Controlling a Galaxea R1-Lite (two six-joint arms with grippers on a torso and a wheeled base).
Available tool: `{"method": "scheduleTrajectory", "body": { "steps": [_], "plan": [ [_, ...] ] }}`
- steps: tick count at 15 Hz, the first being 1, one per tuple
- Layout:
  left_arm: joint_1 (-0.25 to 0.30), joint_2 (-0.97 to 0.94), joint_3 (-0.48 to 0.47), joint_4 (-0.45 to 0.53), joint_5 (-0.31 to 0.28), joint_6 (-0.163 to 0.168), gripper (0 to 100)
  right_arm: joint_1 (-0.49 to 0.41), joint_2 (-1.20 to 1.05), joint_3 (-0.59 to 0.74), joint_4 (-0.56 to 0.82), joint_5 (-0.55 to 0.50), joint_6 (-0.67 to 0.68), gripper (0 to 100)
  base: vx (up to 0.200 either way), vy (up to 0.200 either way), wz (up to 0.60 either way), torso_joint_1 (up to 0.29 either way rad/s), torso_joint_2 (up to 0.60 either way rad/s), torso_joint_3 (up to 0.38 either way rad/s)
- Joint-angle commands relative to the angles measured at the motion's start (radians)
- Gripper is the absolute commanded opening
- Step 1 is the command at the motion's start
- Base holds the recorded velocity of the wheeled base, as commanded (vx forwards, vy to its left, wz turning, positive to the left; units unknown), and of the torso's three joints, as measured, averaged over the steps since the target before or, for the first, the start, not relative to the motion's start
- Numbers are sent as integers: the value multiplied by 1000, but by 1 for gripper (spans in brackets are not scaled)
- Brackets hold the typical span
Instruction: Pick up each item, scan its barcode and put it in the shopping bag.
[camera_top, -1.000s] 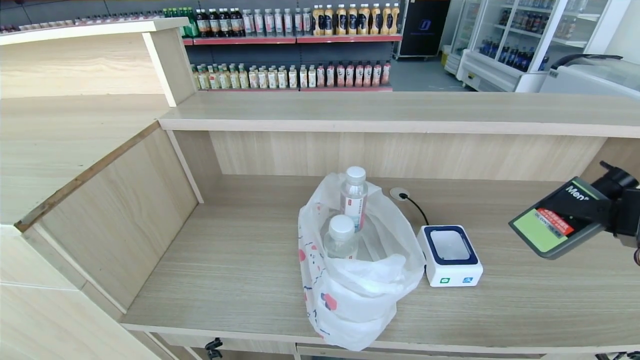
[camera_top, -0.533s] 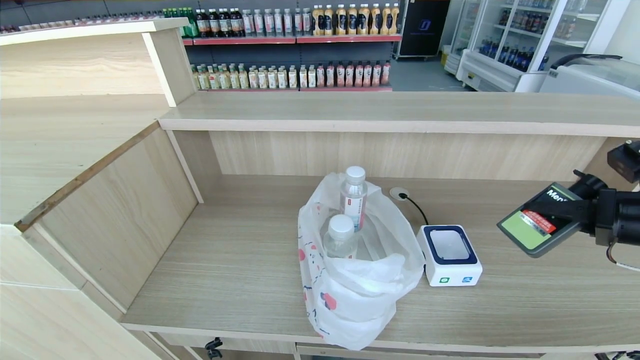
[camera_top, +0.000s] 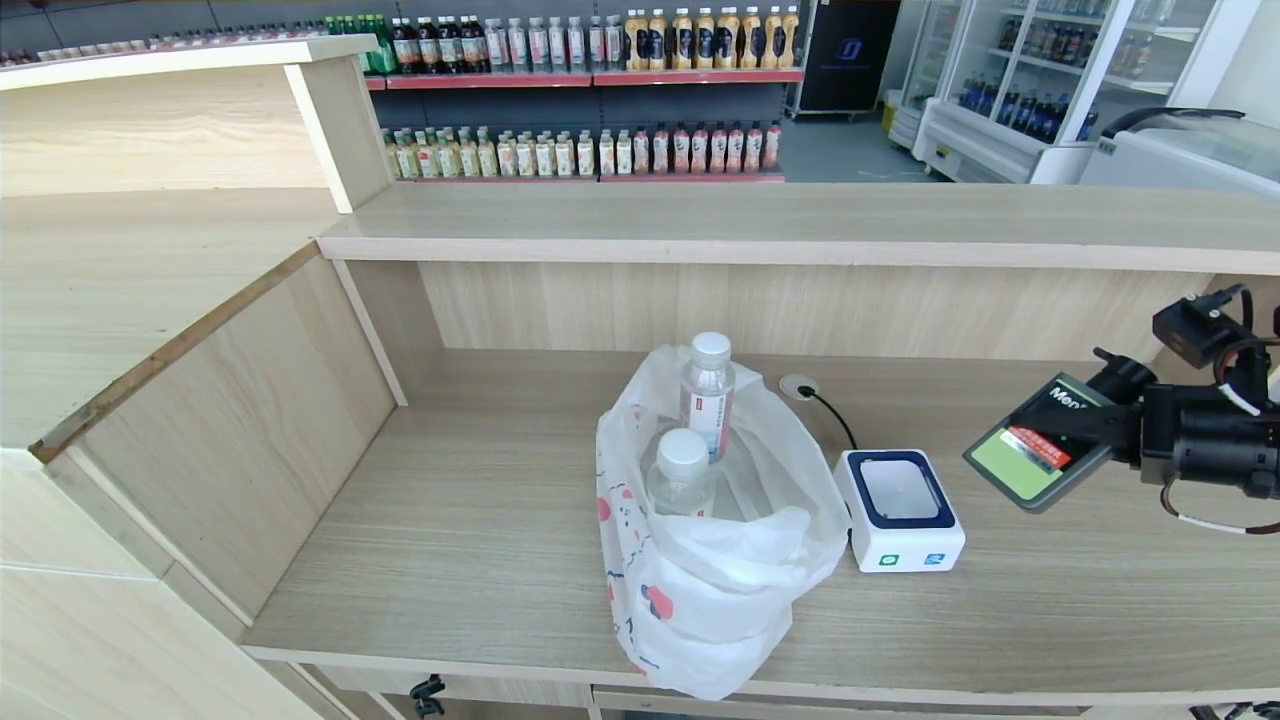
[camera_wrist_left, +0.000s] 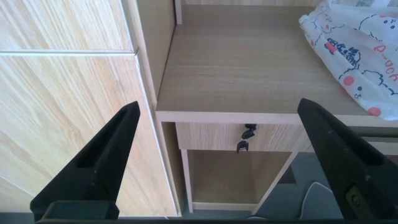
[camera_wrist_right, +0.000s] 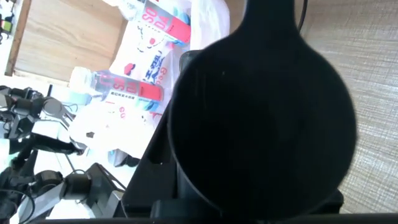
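My right gripper (camera_top: 1105, 428) clamps the flat green-labelled box (camera_top: 1030, 455) right of the barcode scanner (camera_top: 898, 510), raised, I judge, for scanning. The shopping bag (camera_top: 700, 590) sits touching the scanner's left. My left gripper (camera_wrist_left: 217, 104) idles, jaws apart.

Right arm (camera_top: 1210, 445): black cylindrical wrist, small black box-shaped module (camera_top: 1188, 332) mounted above, thin black, white and red cables (camera_top: 1200, 521) looping around it. Left gripper (camera_wrist_left: 219, 106): two flat, black, tapered fingers (camera_wrist_left: 99, 162).
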Motion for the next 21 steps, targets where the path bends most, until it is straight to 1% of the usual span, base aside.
{"method": "scheduleTrajectory", "body": {
  "steps": [1,4,7,12,15,18,21],
  "plan": [
    [0,1,0,0,0,0,100,8,29,-6,0,2,-3,0,0,0,0,0,0,0],
    [0,1,0,0,0,0,100,51,54,-48,-34,2,-3,0,0,0,0,0,0,0],
    [0,1,0,0,0,0,100,89,84,-60,-69,2,-5,0,0,0,0,0,0,0],
    [0,1,0,0,0,0,100,94,132,-63,-74,2,-75,0,0,0,0,0,0,0],
    [0,1,0,0,0,0,100,103,144,-98,-77,0,-80,0,0,0,0,0,0,0],
    [0,1,0,0,0,0,100,126,164,-98,-108,0,-80,0,0,0,0,0,0,0],
    [0,1,0,0,0,0,100,137,173,-95,-108,0,-80,0,0,0,0,0,0,0]
  ]
}}
